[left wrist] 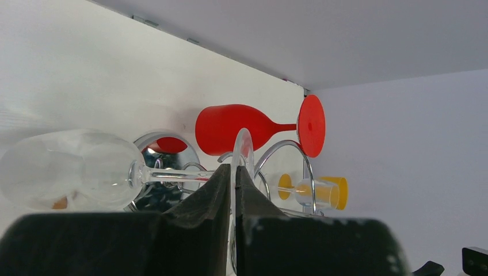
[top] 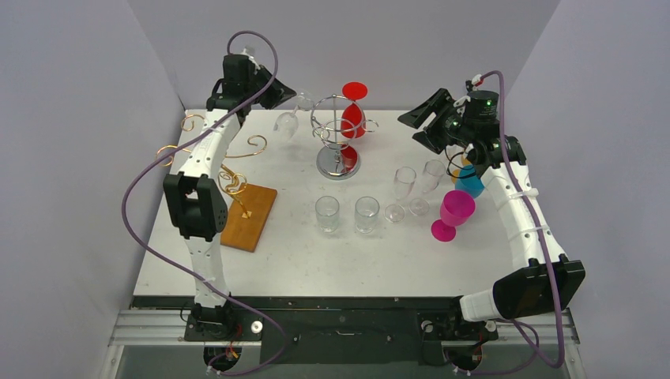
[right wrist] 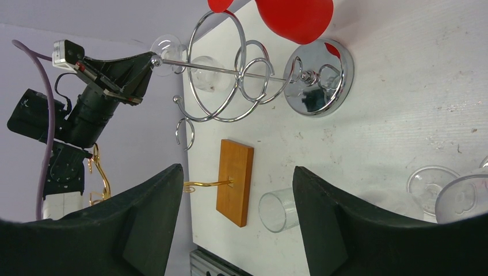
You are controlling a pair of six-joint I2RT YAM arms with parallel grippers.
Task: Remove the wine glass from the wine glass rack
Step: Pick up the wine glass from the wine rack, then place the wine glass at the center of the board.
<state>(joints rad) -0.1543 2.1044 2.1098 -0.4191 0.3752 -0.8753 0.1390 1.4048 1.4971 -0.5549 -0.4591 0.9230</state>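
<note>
Left jaws clenched, seemingly on foot of wine glass (left wrist: pixel 64 172); right jaws released.

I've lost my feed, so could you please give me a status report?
Left gripper shut on clear wine glass, at foot; right gripper open, empty. Glass still at chrome rack. Red glass alongside.

clear wine glass (top: pixel 286 123) upside down, tilted, bowl hanging left of rack, foot up by its left loop; chrome wire rack (top: pixel 328 163) upright (round mirrored base).
</note>
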